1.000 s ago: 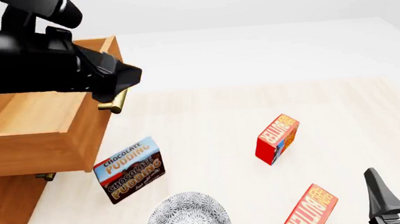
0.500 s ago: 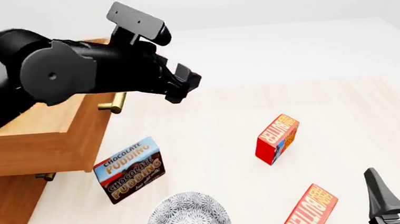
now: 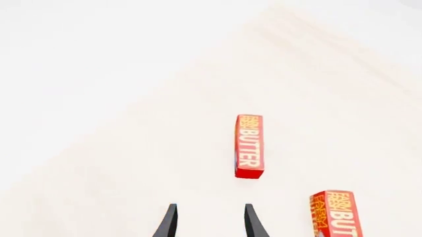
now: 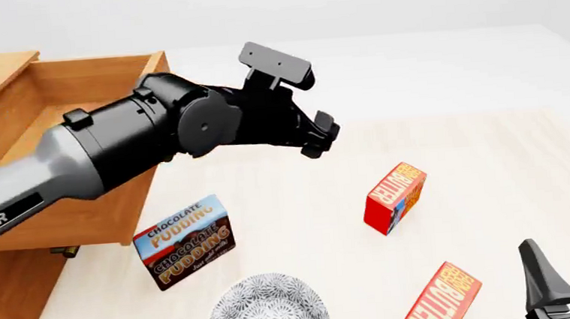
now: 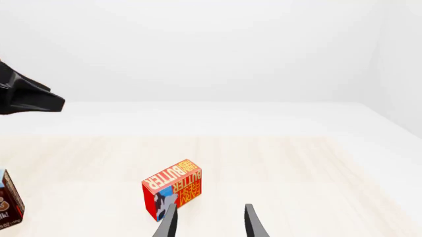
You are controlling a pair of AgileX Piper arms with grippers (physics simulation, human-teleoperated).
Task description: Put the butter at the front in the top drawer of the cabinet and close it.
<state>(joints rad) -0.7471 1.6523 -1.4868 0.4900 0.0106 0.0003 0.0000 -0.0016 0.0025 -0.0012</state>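
The front butter (image 4: 442,299) stands near the table's front edge, the other butter (image 4: 396,197) behind it. My left gripper (image 4: 321,137) hangs open and empty above the table's middle, left of the far butter. The left wrist view (image 3: 209,223) shows both butter boxes (image 3: 249,145) (image 3: 336,215); I cannot tell which is the front one. My right gripper (image 4: 565,253) is open and empty just right of the front butter; its wrist view (image 5: 209,223) shows only the far butter (image 5: 173,190). The top drawer (image 4: 79,91) of the cabinet (image 4: 3,292) stands pulled out and empty.
A Chocolate Pudding box (image 4: 183,242) stands in front of the open drawer. A patterned grey bowl (image 4: 265,311) sits at the front edge. The left arm crosses over the drawer's front and hides its handle. The lower drawer's handle (image 4: 65,251) shows under the open drawer.
My left arm has swung right, from the top drawer's handle out over the table's middle. The right gripper, the boxes and the drawer have not moved.
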